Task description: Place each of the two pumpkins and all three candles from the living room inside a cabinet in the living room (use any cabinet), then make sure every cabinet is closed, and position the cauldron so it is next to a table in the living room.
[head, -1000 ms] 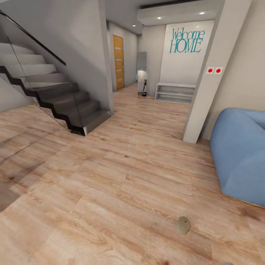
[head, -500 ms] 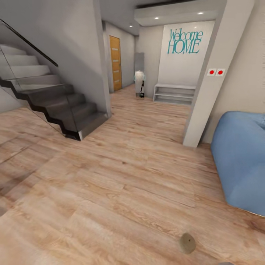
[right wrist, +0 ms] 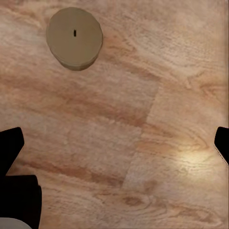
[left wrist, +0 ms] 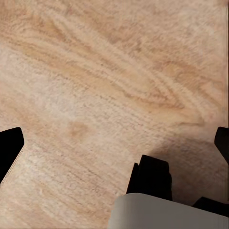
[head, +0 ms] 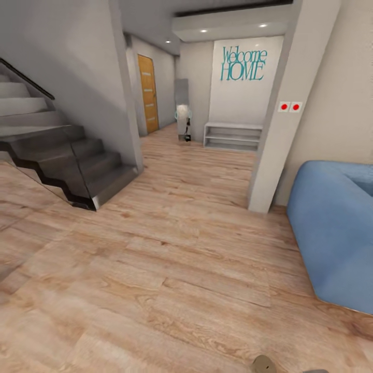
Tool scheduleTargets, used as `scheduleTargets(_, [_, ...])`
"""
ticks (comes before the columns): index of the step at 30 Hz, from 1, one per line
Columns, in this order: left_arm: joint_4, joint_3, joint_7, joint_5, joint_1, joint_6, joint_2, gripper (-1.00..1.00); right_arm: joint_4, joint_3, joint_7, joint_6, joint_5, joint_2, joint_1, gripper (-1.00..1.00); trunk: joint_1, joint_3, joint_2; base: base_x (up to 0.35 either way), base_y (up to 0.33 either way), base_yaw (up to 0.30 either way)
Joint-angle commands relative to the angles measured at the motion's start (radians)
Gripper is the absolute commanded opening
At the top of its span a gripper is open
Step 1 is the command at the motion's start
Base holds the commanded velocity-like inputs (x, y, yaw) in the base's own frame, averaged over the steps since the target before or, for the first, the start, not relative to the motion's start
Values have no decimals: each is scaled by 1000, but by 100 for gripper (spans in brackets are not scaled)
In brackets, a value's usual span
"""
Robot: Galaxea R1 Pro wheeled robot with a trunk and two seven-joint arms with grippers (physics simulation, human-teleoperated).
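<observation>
A candle (right wrist: 74,37) stands upright on the wooden floor (head: 171,269), flat top and tiny wick slot facing up into the right wrist view, and it serves as the landmark here. In the head view the same candle (head: 265,364) sits at the lower edge, on the near side of the blue sofa (head: 336,233) and well apart from the white pillar (head: 282,114) and the dark staircase (head: 62,160) beyond it. The right tool (right wrist: 117,143) hangs above the floor just beside the candle, not over it; its two dark fingertips (right wrist: 9,145) show at opposite edges of that view, so the jaws stand wide apart and hold nothing. That spread makes sense for a stubby cylinder: it would let the fingers drop on either side of the candle once the wrist is centred (a judgement, not something seen). The left tool (left wrist: 117,145) points at bare boards with no candle near it, its fingertips (left wrist: 10,145) likewise far apart and empty, probably parked out of the way. Far past the candle, down the hall, hang the "Welcome HOME" lettering (head: 243,63) and an orange door (head: 148,93). By the look of it, the robot is closing in on a pickup.
</observation>
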Motion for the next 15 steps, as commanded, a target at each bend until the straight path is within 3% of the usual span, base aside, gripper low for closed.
scheduleTargets(1, [0,0,0,0,0,0,0,100,0,0,0,1,0,0,0,100,0,1,0,257,0,-53])
scheduleTargets(14, [-1,0,0,3,0,0,0,100,3,1,0,2,1,-2,0,100,0,1,0,33,0,-6])
scheduleTargets(15, [-58,0,0,1,-12,3,0,100,-2,4,2,11,2,0,-2,100,0,1,0,0,0,0])
